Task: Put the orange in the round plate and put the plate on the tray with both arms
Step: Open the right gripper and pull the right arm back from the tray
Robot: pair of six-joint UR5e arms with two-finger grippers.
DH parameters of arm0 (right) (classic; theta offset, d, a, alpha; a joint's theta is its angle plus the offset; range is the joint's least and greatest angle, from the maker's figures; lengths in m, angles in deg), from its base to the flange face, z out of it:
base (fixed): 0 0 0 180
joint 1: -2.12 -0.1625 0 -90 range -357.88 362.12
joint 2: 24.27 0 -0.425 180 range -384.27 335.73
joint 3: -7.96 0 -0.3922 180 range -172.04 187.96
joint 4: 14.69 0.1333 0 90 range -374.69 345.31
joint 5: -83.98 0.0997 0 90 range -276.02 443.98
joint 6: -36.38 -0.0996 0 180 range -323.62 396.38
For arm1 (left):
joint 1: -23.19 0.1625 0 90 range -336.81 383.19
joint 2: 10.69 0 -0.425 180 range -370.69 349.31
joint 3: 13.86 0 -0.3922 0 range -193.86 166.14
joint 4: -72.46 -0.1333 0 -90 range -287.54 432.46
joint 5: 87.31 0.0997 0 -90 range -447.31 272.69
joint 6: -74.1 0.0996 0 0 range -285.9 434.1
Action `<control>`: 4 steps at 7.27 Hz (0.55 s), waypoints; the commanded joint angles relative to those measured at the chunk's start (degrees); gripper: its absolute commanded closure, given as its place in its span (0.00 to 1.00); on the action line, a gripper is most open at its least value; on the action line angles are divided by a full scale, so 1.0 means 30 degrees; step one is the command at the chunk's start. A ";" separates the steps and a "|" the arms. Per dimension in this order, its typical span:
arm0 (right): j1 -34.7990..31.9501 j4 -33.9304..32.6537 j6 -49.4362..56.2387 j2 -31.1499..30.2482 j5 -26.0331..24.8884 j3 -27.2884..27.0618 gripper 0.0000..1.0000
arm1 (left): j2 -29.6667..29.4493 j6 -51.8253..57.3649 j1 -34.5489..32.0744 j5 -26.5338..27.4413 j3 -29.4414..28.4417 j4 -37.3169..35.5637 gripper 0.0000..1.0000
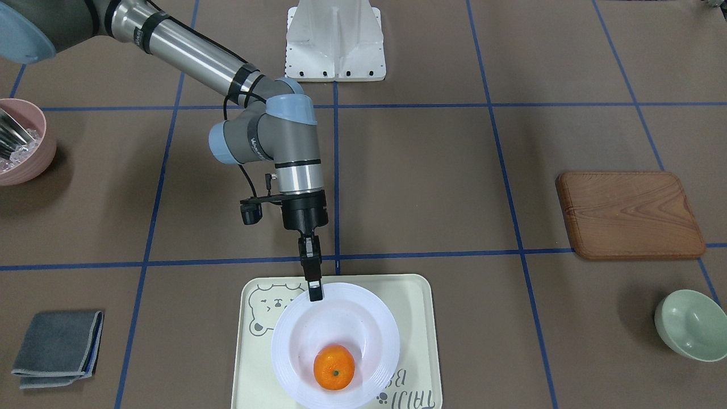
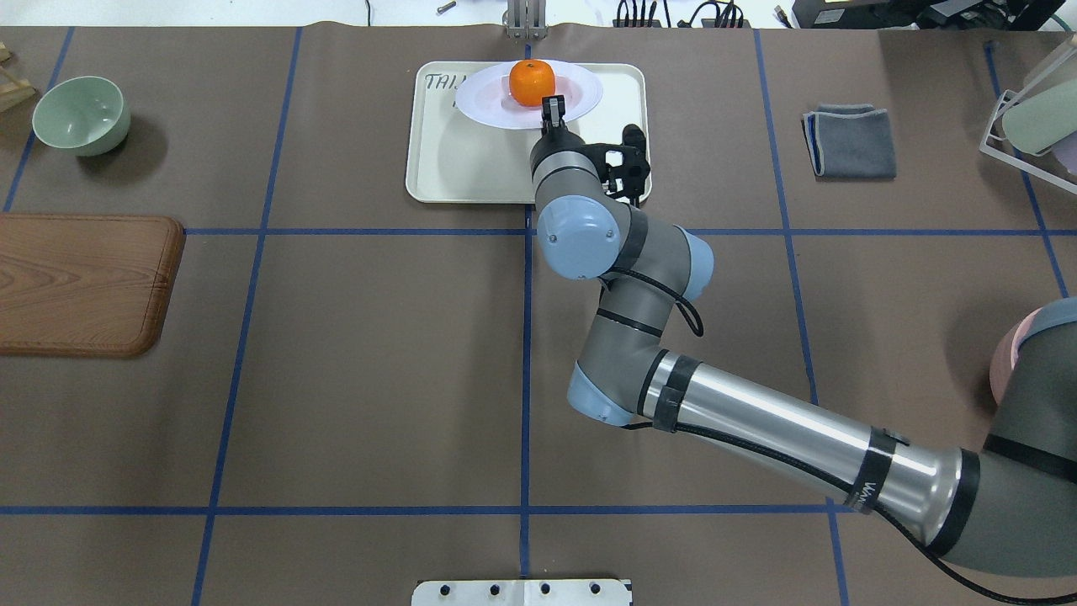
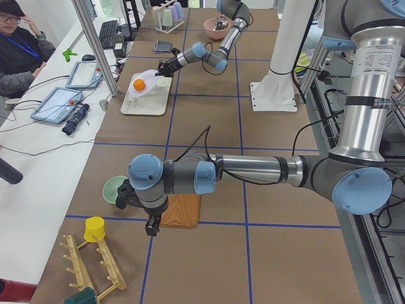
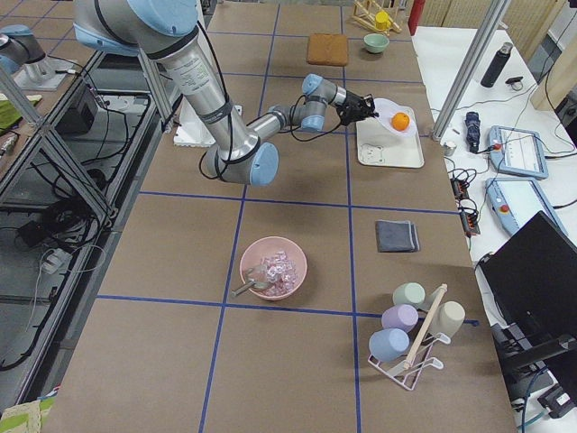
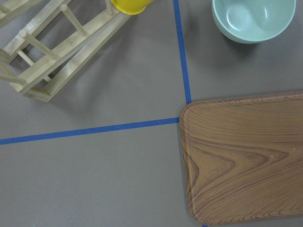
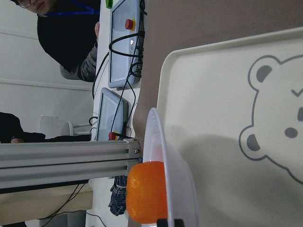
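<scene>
The orange [image 1: 334, 368] lies in the sunken centre of the white round plate [image 1: 287, 341]. The plate hangs over the cream tray [image 1: 417, 318] with the bear drawing and casts a shadow on it in the right wrist view. My right gripper [image 1: 314, 288] is shut on the plate's rim on the robot's side. In the overhead view the same gripper [image 2: 551, 109] sits just in front of the orange [image 2: 532, 82]. My left gripper [image 3: 152, 227] shows only in the exterior left view, well above the table beside the wooden board [image 3: 180, 210]; whether it is open or shut I cannot tell.
A brown wooden board [image 1: 630, 215] and a pale green bowl [image 1: 690, 325] lie on my left side. A folded grey cloth [image 1: 57, 347] and a pink bowl [image 1: 20, 142] are on my right side. A person [image 3: 19, 44] sits beyond the table's far edge.
</scene>
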 commanded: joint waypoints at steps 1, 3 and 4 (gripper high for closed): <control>0.0623 -0.0232 -0.0563 0.1223 -0.0990 0.2193 1.00 | -0.0009 -0.0007 0.0039 0.0000 0.0011 0.0000 0.01; 0.0685 -0.0290 -0.0714 0.1167 -0.1056 0.2259 0.71 | -0.0038 -0.0036 0.0069 0.0029 0.0011 0.0000 0.01; 0.0771 -0.0291 0.1319 0.0964 -0.0503 0.1445 0.01 | -0.0038 -0.0036 0.0069 0.0000 -0.0018 0.0000 0.01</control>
